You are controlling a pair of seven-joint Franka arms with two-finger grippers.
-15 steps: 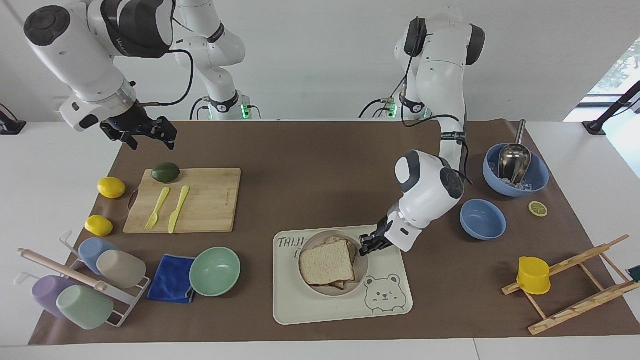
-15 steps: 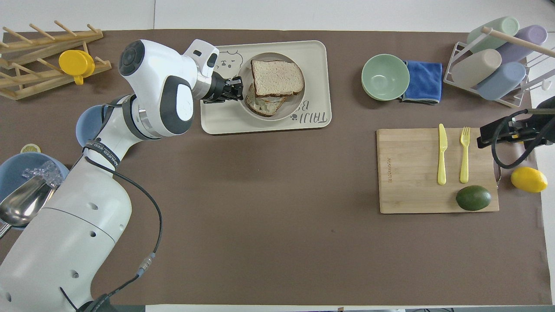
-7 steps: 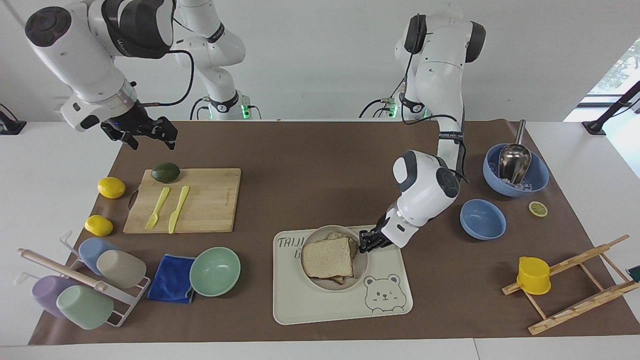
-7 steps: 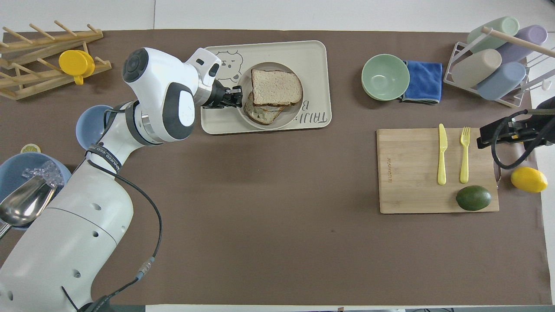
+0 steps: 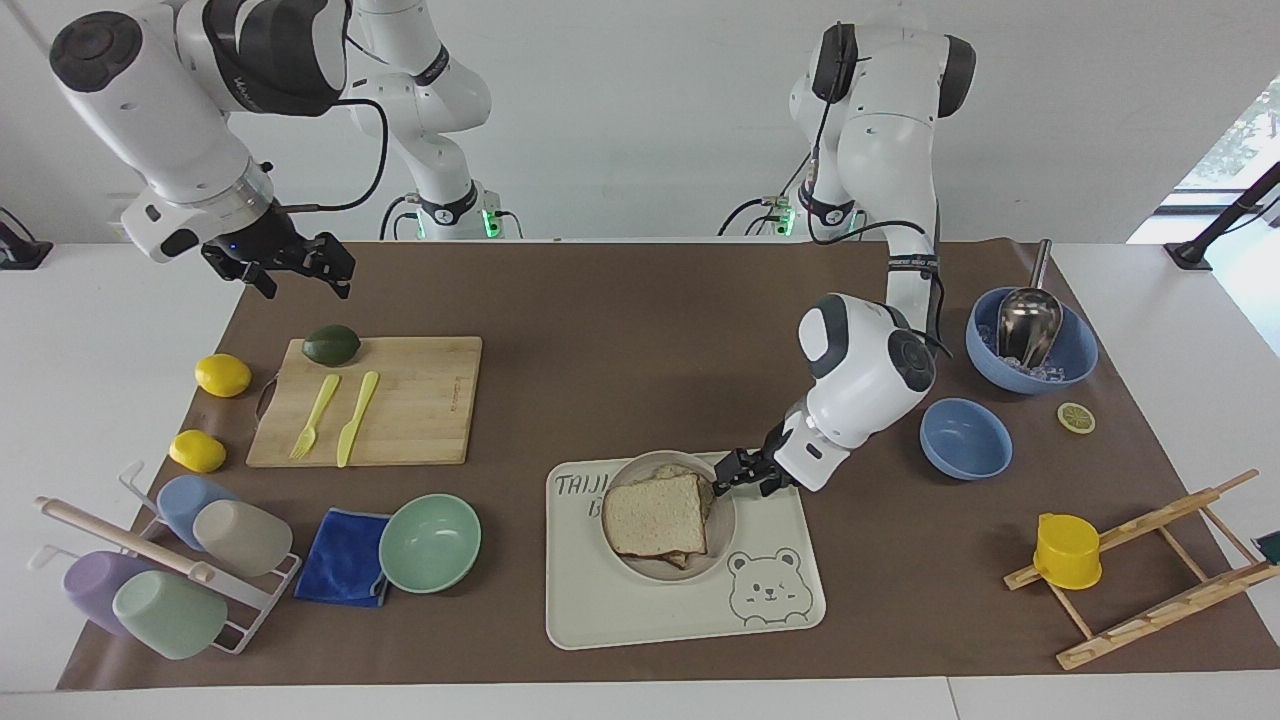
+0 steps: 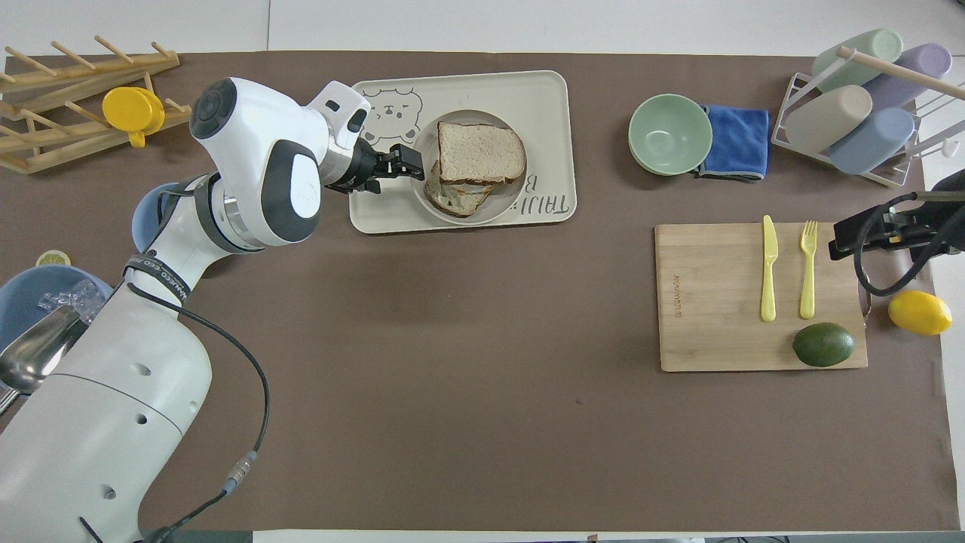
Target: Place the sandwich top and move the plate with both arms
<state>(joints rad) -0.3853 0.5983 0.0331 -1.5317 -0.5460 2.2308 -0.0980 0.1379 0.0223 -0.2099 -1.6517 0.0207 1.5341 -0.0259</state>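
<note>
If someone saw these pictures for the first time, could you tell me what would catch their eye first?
Probably the left arm reaching down to the plate on the cream tray, its left gripper at the rim beside the top slice of bread. Next, the right gripper waiting in the air over the avocado end of the cutting board.

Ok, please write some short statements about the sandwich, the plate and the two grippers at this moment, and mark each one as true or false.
1. The sandwich top lies on the lower slice, on the plate. True.
2. The plate stands on the wooden cutting board. False: it stands on the bear tray; the cutting board carries a fork, a knife and an avocado.
3. The left gripper is beside the plate's rim, holding nothing. True.
4. The right gripper is pressing on the bread. False: it waits in the air near the cutting board.
5. The mint green bowl holds a lemon. False: it holds nothing.
</note>
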